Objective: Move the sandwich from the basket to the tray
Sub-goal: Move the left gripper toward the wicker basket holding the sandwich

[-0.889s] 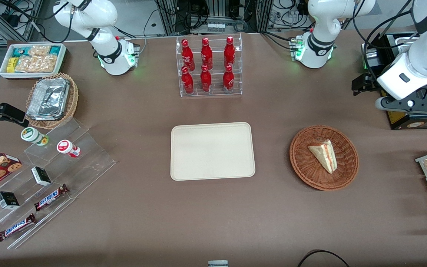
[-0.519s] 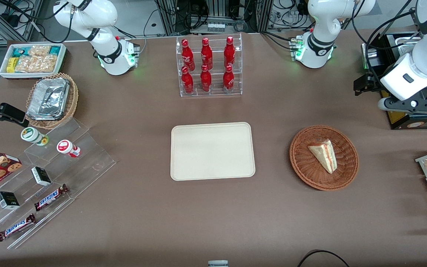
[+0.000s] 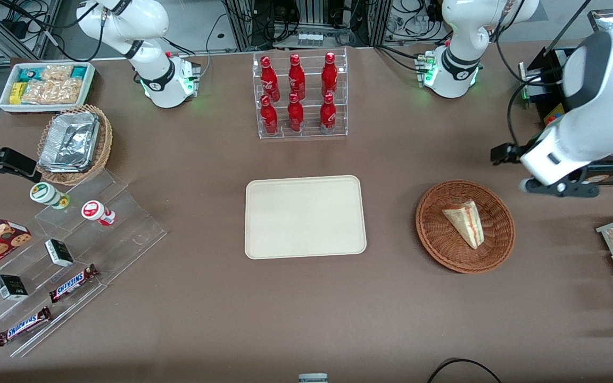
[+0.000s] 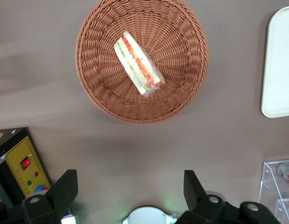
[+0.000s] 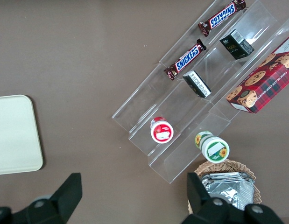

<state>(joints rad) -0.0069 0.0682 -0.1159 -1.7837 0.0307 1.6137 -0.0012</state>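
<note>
Left wrist view: my gripper spread wide above bare table, just beside basket with sandwich.

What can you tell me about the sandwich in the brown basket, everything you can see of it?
The sandwich is a triangular wedge of pale bread, with red and green filling showing in stripes along its cut edge and what looks like clear wrapping. It lies on its side inside the round reddish-brown wicker basket, touching only the weave. The open end effector hangs above the table beside the basket, apart from it.
</note>
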